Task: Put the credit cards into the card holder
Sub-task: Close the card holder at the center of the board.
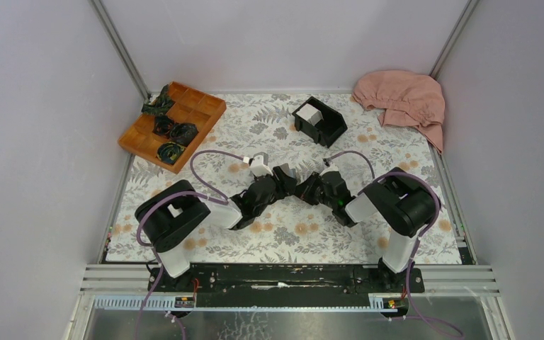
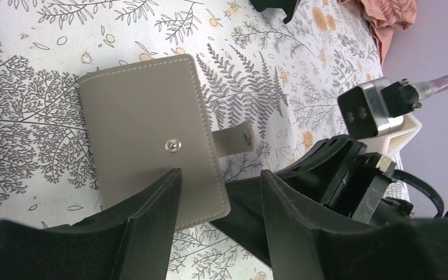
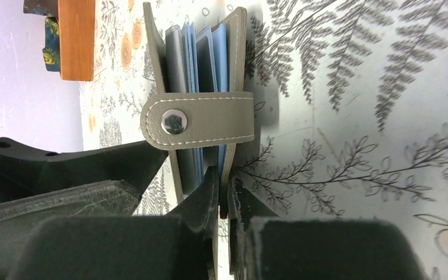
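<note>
Top view: two arms meet nose to nose over the middle of a tablecloth (image 1: pixel 269 237) printed with grey fern fronds and small orange flowers.

Left wrist view: the card holder (image 2: pixel 143 125) shows one broad outer face. It is smooth matte grey leather-like material, rectangular with rounded corners and a line of pale stitching along its edge. A round metal snap stud (image 2: pixel 173 144) sits near its long edge, and a short grey strap (image 2: pixel 233 140) juts out past that edge. The left gripper (image 2: pixel 220 175) stands partly open with its tapered black fingers apart. One lower corner of the card holder lies in the gap, and nothing is clamped.

Right wrist view: the card holder appears edge-on and held off the cloth, its covers spread slightly in a fan. Blue and dark inner leaves show between the covers. The stitched strap crosses the open edge, its own shiny stud (image 3: pixel 174 122) facing the camera. The right gripper (image 3: pixel 224 181) is pressed closed on one grey cover, which is pinched between its black pads.

The credit cards (image 1: pixel 309 113), plain white, stand as a stack inside an open black plastic box (image 1: pixel 333 129) on the far side of the cloth, well apart from both grippers. A compartmented wooden tray (image 1: pixel 205 106) at far left holds dark coiled items (image 1: pixel 173 134). A crumpled pink cloth (image 1: pixel 404 99) lies at the far right corner.
</note>
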Controlling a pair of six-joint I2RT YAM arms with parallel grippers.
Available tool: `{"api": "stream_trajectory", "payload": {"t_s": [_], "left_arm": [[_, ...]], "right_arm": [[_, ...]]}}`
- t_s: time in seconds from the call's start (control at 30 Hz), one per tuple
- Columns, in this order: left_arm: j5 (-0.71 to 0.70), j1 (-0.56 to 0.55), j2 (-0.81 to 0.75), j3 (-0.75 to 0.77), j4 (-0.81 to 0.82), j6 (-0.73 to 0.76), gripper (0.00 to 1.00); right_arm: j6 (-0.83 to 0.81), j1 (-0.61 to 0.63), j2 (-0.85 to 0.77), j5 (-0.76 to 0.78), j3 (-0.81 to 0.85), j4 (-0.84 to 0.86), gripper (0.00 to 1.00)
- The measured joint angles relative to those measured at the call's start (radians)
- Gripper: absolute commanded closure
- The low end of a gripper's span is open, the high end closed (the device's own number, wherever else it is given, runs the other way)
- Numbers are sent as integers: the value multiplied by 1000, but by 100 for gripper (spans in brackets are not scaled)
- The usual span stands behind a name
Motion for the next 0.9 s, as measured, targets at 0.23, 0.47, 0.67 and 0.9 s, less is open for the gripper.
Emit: {"api": "stream_trajectory", "payload": {"t_s": [0.23,0.47,0.67,0.9], "left_arm": [[-2,-5,0,0,6,-13,42],[-11,-15,2,-34,29,-55,44],[-49,-30,-34,-117,82,-100,44],[-89,-62,-87,-169,68,-124,44]], "right_arm": [[32,51,6,32,-3,15,97],[64,72,9,56,-25,49,95],[106,98,42,68,-34,104,96],[149,101,74,69,-43,164,96]]}}
